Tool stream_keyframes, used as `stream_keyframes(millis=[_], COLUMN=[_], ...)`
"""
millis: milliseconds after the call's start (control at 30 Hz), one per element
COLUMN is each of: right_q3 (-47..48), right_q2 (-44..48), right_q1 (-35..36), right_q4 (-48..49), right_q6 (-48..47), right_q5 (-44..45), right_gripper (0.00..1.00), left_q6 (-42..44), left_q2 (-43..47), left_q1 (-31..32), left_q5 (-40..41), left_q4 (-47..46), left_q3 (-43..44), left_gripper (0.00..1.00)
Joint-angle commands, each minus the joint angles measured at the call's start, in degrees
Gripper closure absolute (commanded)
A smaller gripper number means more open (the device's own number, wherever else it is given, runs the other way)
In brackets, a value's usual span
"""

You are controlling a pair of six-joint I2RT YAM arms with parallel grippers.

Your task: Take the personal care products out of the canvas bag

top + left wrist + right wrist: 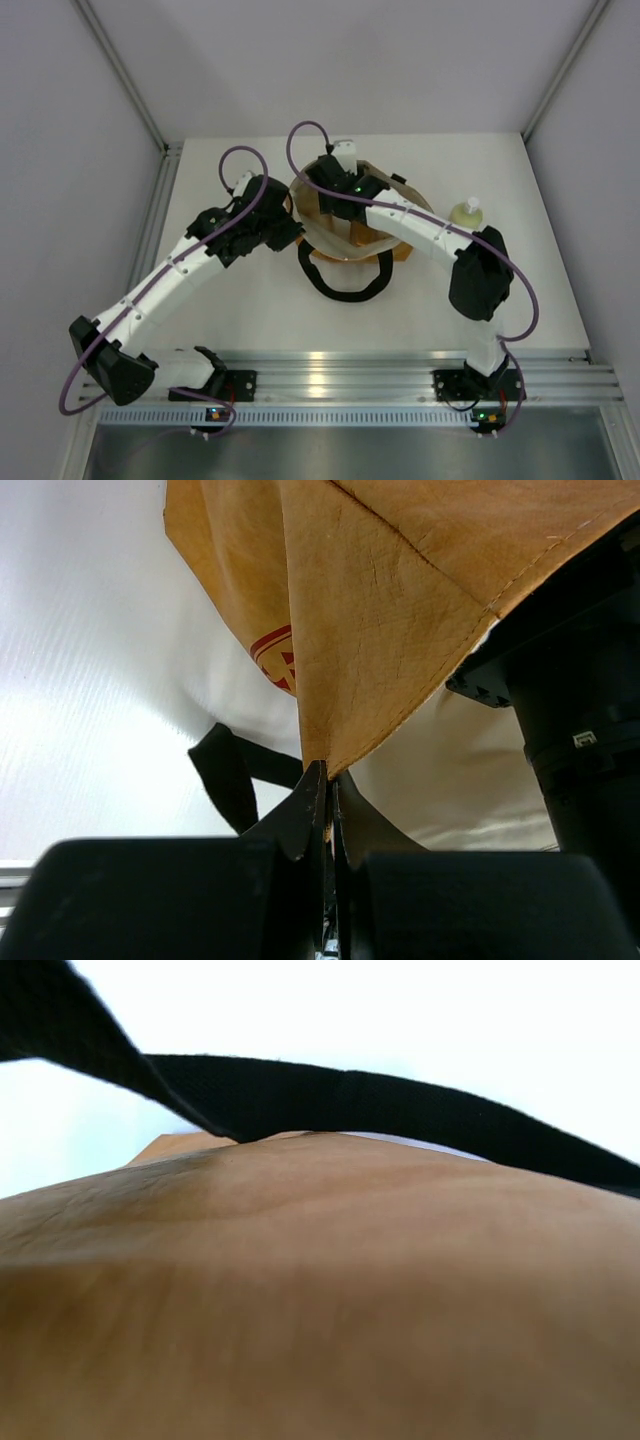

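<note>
A tan canvas tote bag with cream lining (400, 600) is seen near the middle of the white table (250, 310), one of its black loop handles (345, 292) lying flat on the near side. Its rim is pinched by the left gripper (326, 780), whose two dark fingers are closed tight on a fold of the canvas just beside the reddish print (278, 658), so that the mouth is held up and open. The white and black right arm (410, 220) is reached across from the right, with its wrist over the bag's opening. The right gripper itself is hidden in every view, and its own camera is filled by blurred tan canvas and a black strap, so it cannot be told whether anything is held between the partly open fingers. One of the personal care products, a pale yellow-green bottle with a white cap (467, 212), is stood upright on the table just to the right of the bag and apart from it, so one item is judged to be already out. No other container can be made out on the table or inside the bag. The rest is therefore judged to be still inside, hidden by the arm and the canvas, and most of the task is taken to be left
</note>
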State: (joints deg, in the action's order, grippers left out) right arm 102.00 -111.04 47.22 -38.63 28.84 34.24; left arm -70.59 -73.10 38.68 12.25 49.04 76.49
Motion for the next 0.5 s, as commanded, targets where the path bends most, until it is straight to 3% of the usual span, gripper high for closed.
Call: stream_keyframes(millis=[0, 233, 333, 467], right_q3=[-0.83, -1.97, -3.03, -3.91], right_q2=[-2.59, -4.36, -4.18, -2.17], right_q1=[-0.9, -0.9, -0.9, -0.9], right_q4=[1.1, 1.89, 2.77, 3.56], right_q6=[2.45, 3.77, 3.94, 4.03], right_q5=[0.04, -0.23, -0.4, -0.14], right_gripper=[0.43, 0.44, 0.54, 0.84], left_q6=[-0.16, -0.69, -0.78, -1.04], left_q2=[2.43, 3.23, 3.75, 4.19], left_q1=[0.08, 0.08, 0.08, 0.08], left_q5=[-1.79, -1.53, -1.27, -1.18], left_q4=[-1.31, -1.31, -1.31, -1.31], left_q3=[-0.2, -0.9, -1.34, -1.87], left_gripper=[1.0, 1.0, 1.0, 1.0])
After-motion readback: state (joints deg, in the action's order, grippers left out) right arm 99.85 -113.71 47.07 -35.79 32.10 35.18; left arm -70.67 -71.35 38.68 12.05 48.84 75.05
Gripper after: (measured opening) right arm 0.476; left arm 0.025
